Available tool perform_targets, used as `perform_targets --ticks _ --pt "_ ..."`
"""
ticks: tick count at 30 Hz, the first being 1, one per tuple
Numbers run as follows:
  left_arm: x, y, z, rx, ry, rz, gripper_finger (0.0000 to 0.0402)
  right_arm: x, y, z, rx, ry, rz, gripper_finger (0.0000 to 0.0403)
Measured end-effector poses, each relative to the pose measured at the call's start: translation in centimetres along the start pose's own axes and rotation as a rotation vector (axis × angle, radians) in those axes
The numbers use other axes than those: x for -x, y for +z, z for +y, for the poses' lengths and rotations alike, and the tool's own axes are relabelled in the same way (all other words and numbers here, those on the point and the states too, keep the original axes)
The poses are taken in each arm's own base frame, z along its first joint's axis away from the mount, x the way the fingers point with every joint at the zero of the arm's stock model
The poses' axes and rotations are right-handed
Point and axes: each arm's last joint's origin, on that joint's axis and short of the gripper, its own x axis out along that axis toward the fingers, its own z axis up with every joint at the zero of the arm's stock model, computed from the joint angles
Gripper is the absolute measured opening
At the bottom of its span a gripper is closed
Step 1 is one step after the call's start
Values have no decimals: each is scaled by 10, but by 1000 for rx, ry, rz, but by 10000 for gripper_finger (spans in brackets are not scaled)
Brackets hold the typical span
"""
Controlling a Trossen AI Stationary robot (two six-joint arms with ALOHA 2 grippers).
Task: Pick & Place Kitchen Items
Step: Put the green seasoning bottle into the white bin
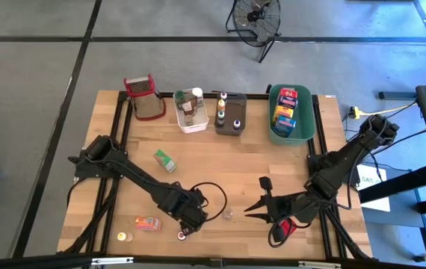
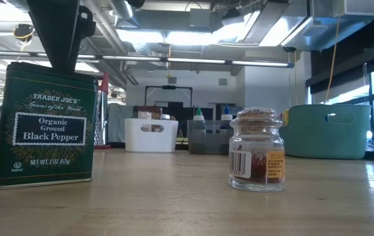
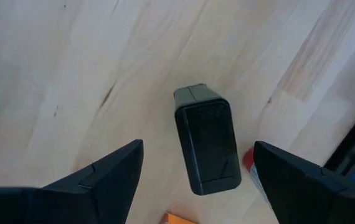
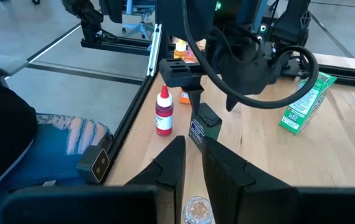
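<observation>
A dark green black pepper tin [image 2: 44,124] stands upright on the table near the front edge. My left gripper [image 3: 198,144] is open and points down over it, one finger on either side of the tin [image 3: 207,146], with a gap showing at each side. A small glass spice jar [image 2: 257,152] stands upright to the tin's right and also shows in the high view [image 1: 229,215]. My right gripper [image 4: 194,167] points level toward the table's left, just right of the jar, its fingers almost together and empty.
A red-capped bottle [image 4: 164,112], an orange box [image 1: 147,223] and a small yellow thing [image 1: 123,237] lie near the front left. A green box [image 1: 165,160] lies mid-table. White [image 1: 190,110], grey [image 1: 230,116] and green [image 1: 291,113] tubs and a grater [image 1: 144,97] line the far edge.
</observation>
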Motion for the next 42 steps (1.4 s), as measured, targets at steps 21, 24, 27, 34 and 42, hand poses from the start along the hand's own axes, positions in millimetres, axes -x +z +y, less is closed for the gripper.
perform_targets --ticks 21,24,27,34,42 --pt "0 1 -1 7 -8 -6 300 0 0 0 -7 10 3 58" --pt "0 1 -2 12 -21 -14 299 0 0 0 -7 10 3 58" --pt "0 1 -2 10 -19 -13 300 0 0 0 -7 10 3 58" --pt "-1 1 -2 8 -8 -31 299 0 0 0 -7 10 3 58" --pt "0 1 -2 7 4 -49 301 0 0 0 -11 10 3 58"
